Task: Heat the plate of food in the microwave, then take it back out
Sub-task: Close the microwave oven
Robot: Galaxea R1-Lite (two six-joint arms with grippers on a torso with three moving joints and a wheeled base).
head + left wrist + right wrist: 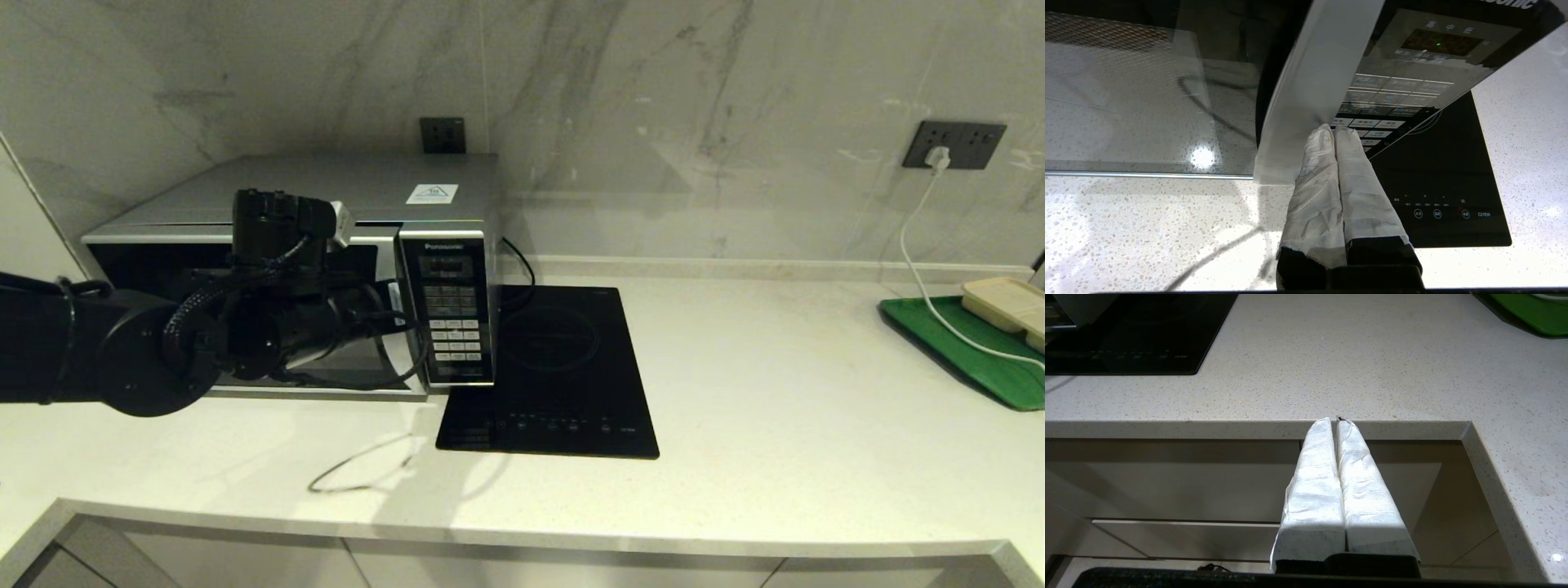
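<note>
Left claw (1334, 130), fingers pressed together, is pushing the Panasonic microwave (326, 245) door shut at its handle (1306, 102) edge; advance squarely. Plate unseen, door slightly ajar. Right claw (1334, 421), closed, is idling off the worktop (1331, 367).

The left arm (122, 359) is matte black with braided cables; both claws wear wrinkled white wrapping.

Marble wall (735, 98); speckled counter (775, 367) (pale cabinets below).
</note>
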